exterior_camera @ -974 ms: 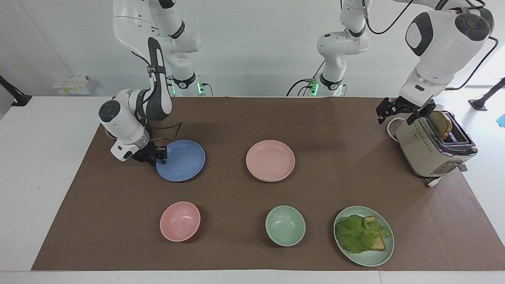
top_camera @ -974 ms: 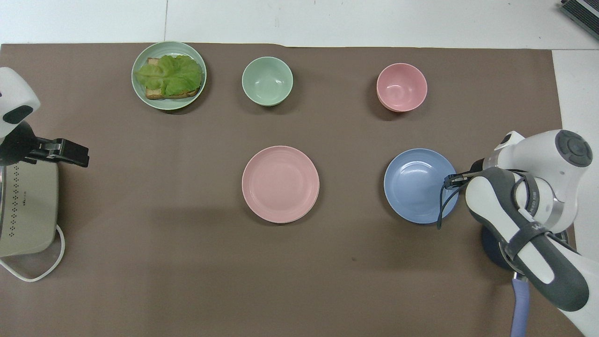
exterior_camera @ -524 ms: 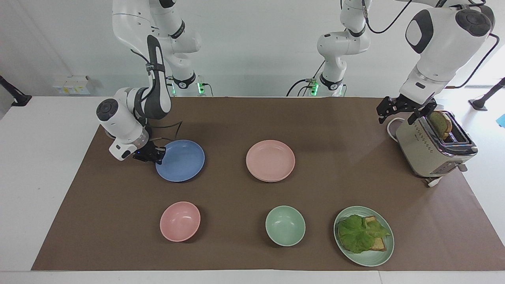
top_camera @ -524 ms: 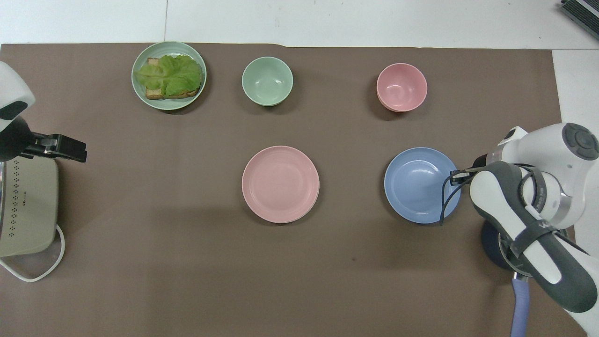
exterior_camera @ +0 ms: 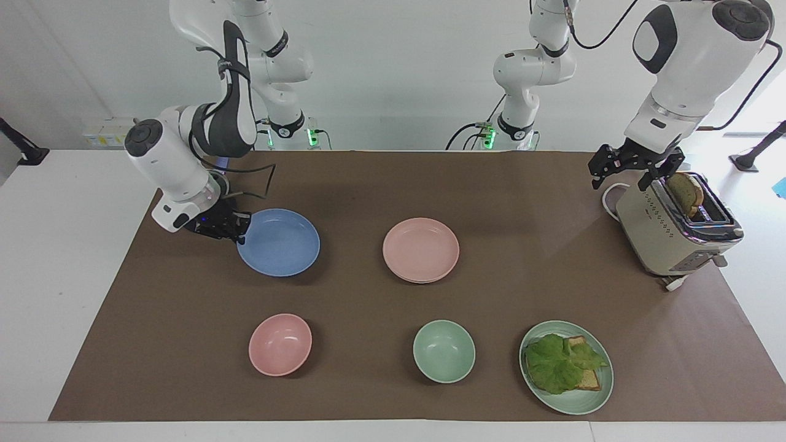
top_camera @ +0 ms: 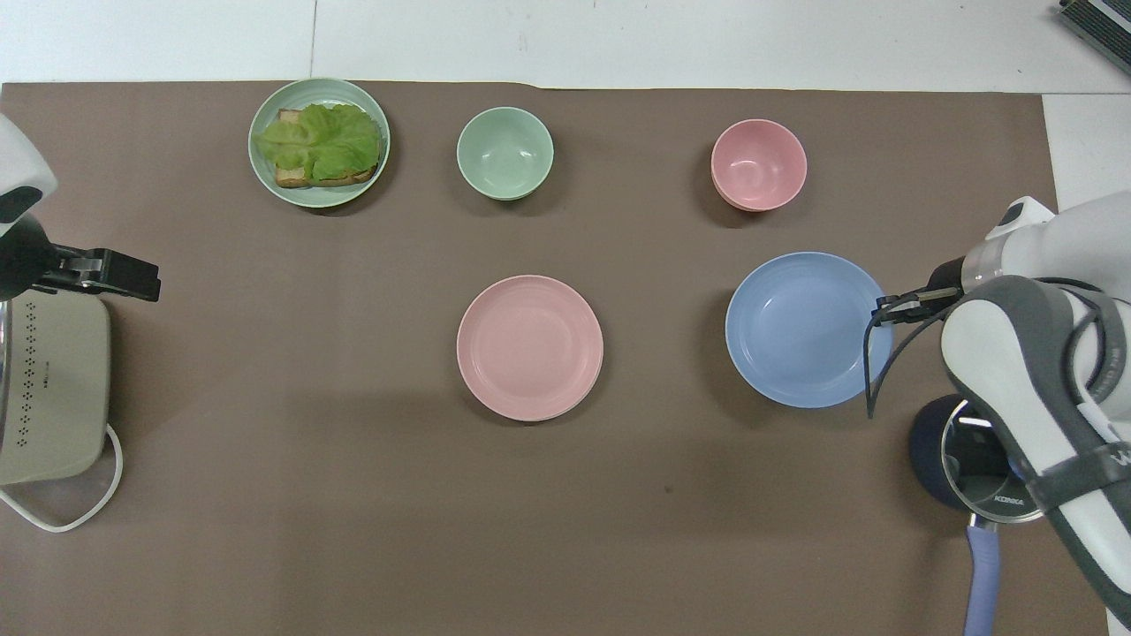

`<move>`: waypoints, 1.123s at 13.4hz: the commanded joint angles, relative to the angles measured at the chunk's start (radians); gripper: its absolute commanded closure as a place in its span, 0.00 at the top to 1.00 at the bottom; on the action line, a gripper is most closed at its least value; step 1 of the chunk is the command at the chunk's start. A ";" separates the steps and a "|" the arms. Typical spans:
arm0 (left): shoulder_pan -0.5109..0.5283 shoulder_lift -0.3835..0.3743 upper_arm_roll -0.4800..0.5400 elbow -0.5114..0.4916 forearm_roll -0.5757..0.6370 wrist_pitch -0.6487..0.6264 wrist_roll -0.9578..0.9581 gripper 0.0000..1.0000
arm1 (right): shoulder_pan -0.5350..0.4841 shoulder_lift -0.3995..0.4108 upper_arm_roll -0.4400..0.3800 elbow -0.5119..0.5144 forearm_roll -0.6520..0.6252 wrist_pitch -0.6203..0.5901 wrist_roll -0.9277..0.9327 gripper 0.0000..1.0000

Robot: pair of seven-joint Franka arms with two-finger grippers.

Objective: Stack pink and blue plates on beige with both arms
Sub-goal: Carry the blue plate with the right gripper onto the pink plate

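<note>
The right pincer (exterior_camera: pixel 236 231) is pressed together on the rim of the round, shallow, matte cornflower blue plate (exterior_camera: pixel 279 242), at the edge toward the right arm's end of the table. In the facing view the plate is lifted off the brown mat (exterior_camera: pixel 368 294) and a shadow lies under it; it stays about level. In the overhead view the same right pincer (top_camera: pixel 888 309) pinches the blue plate (top_camera: pixel 800 329) at its edge.

Beside the blue plate, near the middle of the mat, sits the round, shallow, pale pink plate (exterior_camera: pixel 421 248). A second rim shows just under its edge, so it seems to rest on another plate, but I cannot tell the colour of that one.

Farther from the robots stand a small, deep pink bowl (exterior_camera: pixel 280 344), a mint-green bowl (exterior_camera: pixel 444 351) and a mint-green plate (exterior_camera: pixel 589 399) with toast and a lettuce leaf on it.

The left pincer (exterior_camera: pixel 632 164) waits in the air with its fingers spread and nothing between them, over the mat's edge just beside the beige boxy toaster (exterior_camera: pixel 669 236), which has a slice of bread (exterior_camera: pixel 686 191) standing in its slot.
</note>
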 commanded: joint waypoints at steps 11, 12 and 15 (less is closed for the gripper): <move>0.004 -0.016 0.036 0.000 0.001 -0.011 0.003 1.00 | 0.269 0.019 0.125 0.055 0.017 0.097 0.649 0.00; 0.005 -0.016 0.036 0.000 0.001 -0.011 0.003 1.00 | 0.315 0.042 0.125 0.055 0.017 0.138 0.697 0.00; 0.004 -0.016 0.036 0.000 0.001 -0.011 0.003 1.00 | 0.396 0.088 0.125 0.052 0.063 0.215 0.774 0.00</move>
